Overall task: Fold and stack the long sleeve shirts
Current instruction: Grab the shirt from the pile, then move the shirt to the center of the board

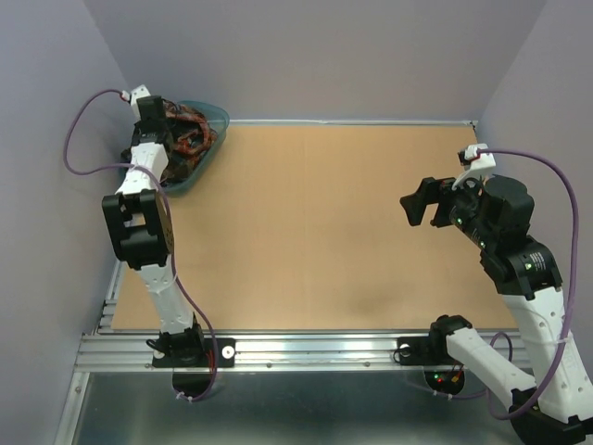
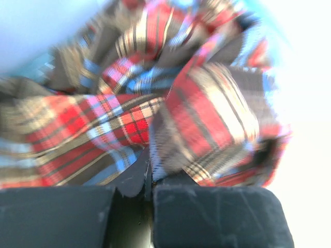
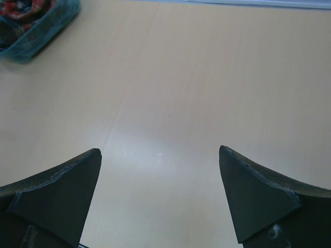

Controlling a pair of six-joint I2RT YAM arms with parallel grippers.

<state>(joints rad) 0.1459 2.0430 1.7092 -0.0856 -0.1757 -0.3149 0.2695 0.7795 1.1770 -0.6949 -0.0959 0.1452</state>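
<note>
A crumpled plaid long sleeve shirt in red, brown, navy and yellow lies in the teal basket at the table's far left corner. My left gripper reaches down into the basket. In the left wrist view the plaid shirt fills the frame, and the left gripper is shut on a fold of it, the jaws pressed together with cloth pinched between them. My right gripper hovers over the table's right side. In its wrist view the right gripper stands wide open with only bare table below.
The wooden table spreads between the two arms. The basket shows at the top left of the right wrist view with the shirt inside. Purple walls close in the left, back and right sides.
</note>
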